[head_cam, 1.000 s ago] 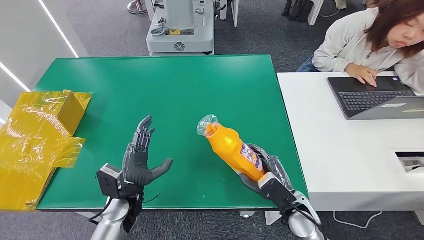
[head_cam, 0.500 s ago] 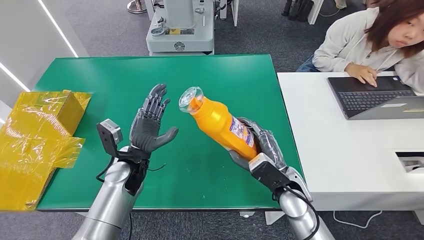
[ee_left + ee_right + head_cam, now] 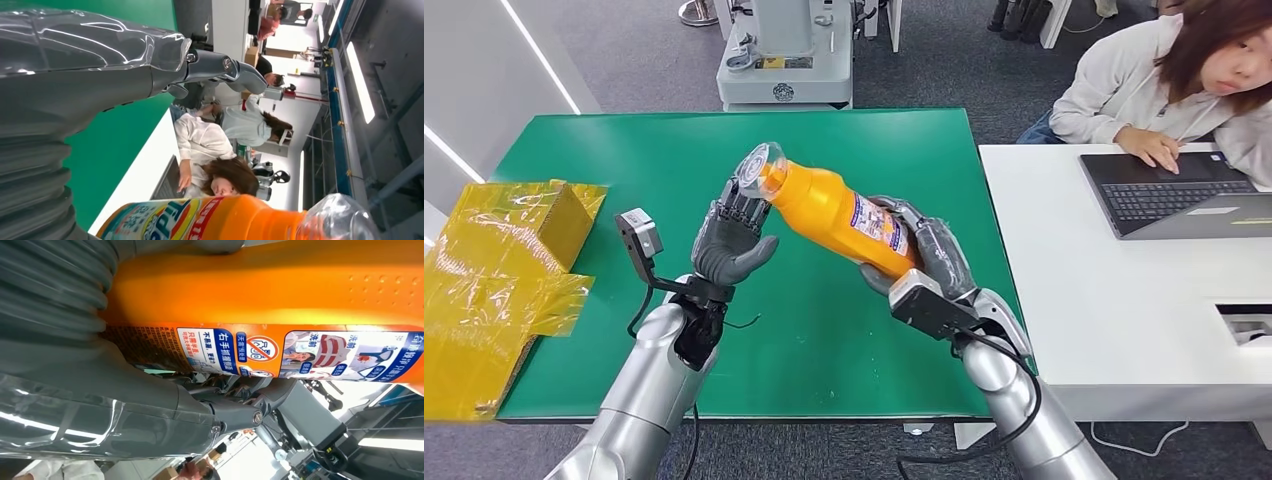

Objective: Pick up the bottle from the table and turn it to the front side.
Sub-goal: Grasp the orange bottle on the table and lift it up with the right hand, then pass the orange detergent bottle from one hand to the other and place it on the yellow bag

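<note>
Two robot hands are raised above the green desk (image 3: 624, 160), with one orange detergent bottle (image 3: 829, 211) between them. The right robot hand (image 3: 924, 262) grips the bottle around its lower body, fingers wrapped over the labelled section; the right wrist view confirms this, showing the label (image 3: 280, 352) between the grey thumb and the fingers. The bottle is clear of the desk surface and lies tilted, its clear cap (image 3: 757, 165) pointing up and away from the right robot hand, toward the left one. The left robot hand (image 3: 729, 240) holds nothing: its palm faces the bottle, fingers spread and upright just behind the neck and cap. Whether the fingertips touch the cap cannot be told from the head view. The left wrist view shows the bottle's neck and cap (image 3: 335, 220) at the lower right, well away from the thumb. Relative to the bottle, a yellow-wrapped cardboard box (image 3: 504, 270) sits well apart at the desk's left edge. On the other side, a white desk (image 3: 1114, 310) carries a laptop (image 3: 1174, 195), with a person (image 3: 1164, 85) seated at it, one hand beside the keyboard.
</note>
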You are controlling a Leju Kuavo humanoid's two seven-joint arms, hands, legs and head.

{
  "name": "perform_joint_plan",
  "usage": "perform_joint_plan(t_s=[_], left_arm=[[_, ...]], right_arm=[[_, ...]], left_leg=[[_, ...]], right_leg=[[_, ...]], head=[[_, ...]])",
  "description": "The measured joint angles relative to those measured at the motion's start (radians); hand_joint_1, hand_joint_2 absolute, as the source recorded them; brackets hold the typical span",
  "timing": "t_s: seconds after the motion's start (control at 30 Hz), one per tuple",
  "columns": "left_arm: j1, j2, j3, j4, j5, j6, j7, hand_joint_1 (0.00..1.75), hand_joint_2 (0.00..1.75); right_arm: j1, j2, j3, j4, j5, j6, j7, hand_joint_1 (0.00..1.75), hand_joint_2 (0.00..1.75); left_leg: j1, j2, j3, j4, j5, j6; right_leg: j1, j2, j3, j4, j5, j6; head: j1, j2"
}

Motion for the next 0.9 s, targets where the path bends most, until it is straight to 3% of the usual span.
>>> perform_joint_plan(t_s=[0.37,0.9], left_arm=[[-0.02,0.014,0.0,-0.002,0.051,0.029,-0.005,0.0,1.75],[-0.02,0.023,0.008,-0.072,0.097,0.062,-0.005,0.0,1.75]], right_arm=[[-0.09,0.013,0.05,0.088,-0.026,0.002,0.013,1.75,1.75],[-0.213,0.111,0.123,0.18,-0.042,0.043,0.036,1.75,1.75]], left_leg=[[0.0,0.0,0.0,0.0,0.0,0.0],[0.0,0.0,-0.001,0.0,0.001,-0.001]], right_leg=[[0.0,0.0,0.0,0.001,0.0,0.0],[0.0,0.0,0.0,0.001,0.0,0.0]], head=[[0.0,0.0],[0.0,0.0]])
